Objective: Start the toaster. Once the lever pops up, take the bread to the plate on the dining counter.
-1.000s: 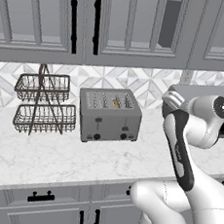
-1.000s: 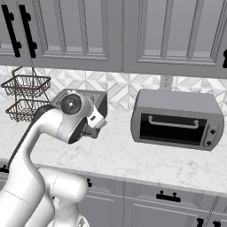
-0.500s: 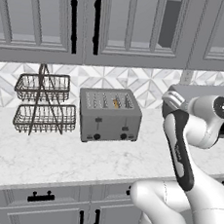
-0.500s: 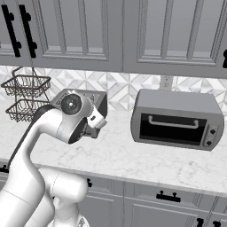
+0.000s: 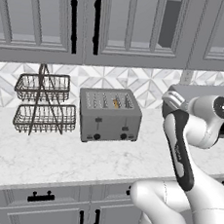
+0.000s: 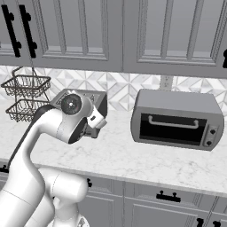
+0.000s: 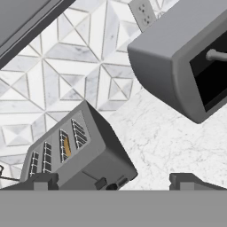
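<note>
We see the toaster standing on the marble counter against the tiled wall, a boxy grey metal body with four slots across its top. Two small black levers and two black knobs sit on its front face. From one of the slots toward the toaster's right peeks the bread, a golden-tan slice with only its top edge showing; in the hand view the same slice glows orange-tan inside its slot.

To the left of the toaster stands a two-tier wire basket, set apart from it. To the right of the toaster, well apart along the same counter, sits a grey toaster oven with a dark glass door and a bar handle.

Our gripper hangs above and in front of the toaster, released, its two dark fingertips spread wide with nothing between them. It touches neither the toaster nor the bread.
</note>
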